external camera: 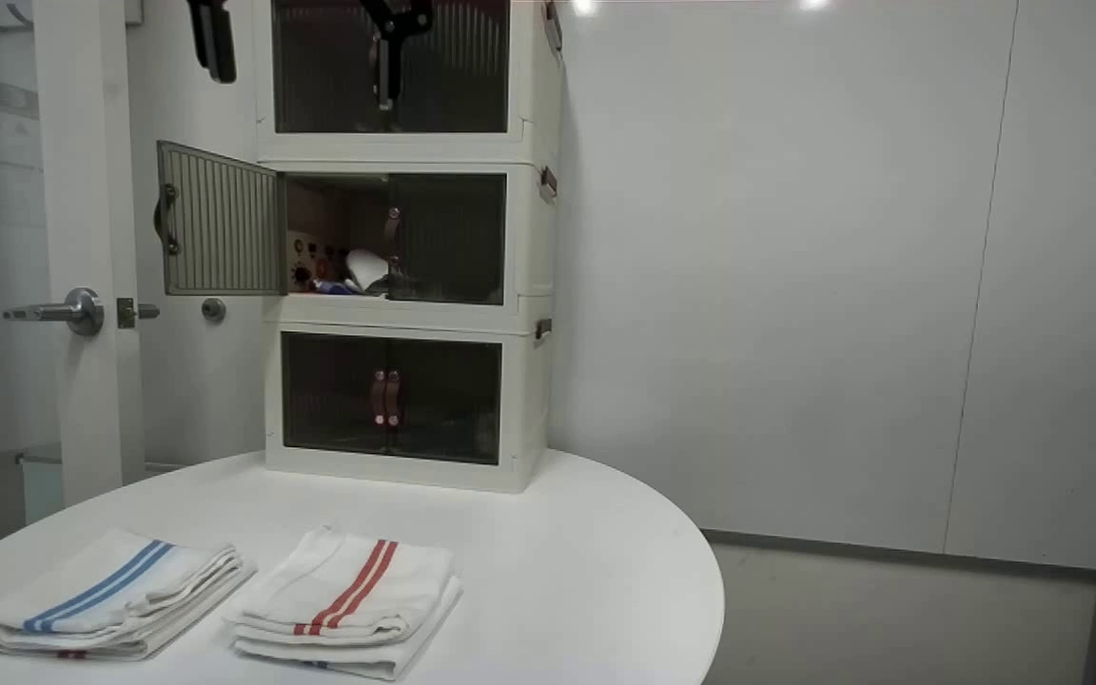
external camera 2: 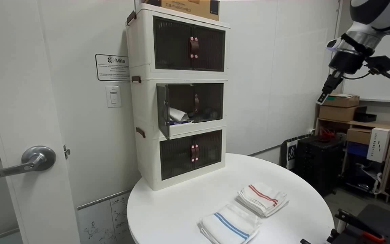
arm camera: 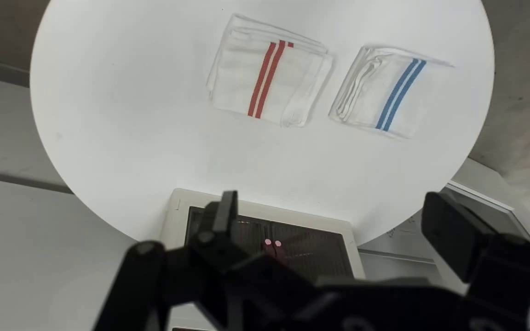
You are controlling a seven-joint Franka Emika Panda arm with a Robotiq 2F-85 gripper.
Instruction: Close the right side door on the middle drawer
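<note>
The middle drawer (external camera: pixel 377 312) is the second white-framed unit in a stack of three, in both exterior views (external camera 2: pixel 198 126). Its right side door (external camera: pixel 453 238) is a smoky grey panel with a brown handle. It looks flush with the frame, also in an exterior view (external camera 2: pixel 210 101). The matching left-hinged panel (external camera: pixel 225 221) stands swung outward, also seen in an exterior view (external camera 2: pixel 163 112). My gripper (arm camera: pixel 329 200) is open and empty, its fingers wide apart. In an exterior view the gripper (external camera 2: pixel 323 97) hangs in the air, well away from the stack. The wrist view does not clearly show the middle drawer.
The stack stands on a round white table (external camera: pixel 596 571). Two folded towels, red-striped (external camera: pixel 348 590) and blue-striped (external camera: pixel 110 590), lie in front of it. White and blue items (external camera 2: pixel 178 116) sit inside the middle unit. A cardboard box (external camera 2: pixel 191 7) rests on top. A room door (external camera 2: pixel 15 135) is beside the stack.
</note>
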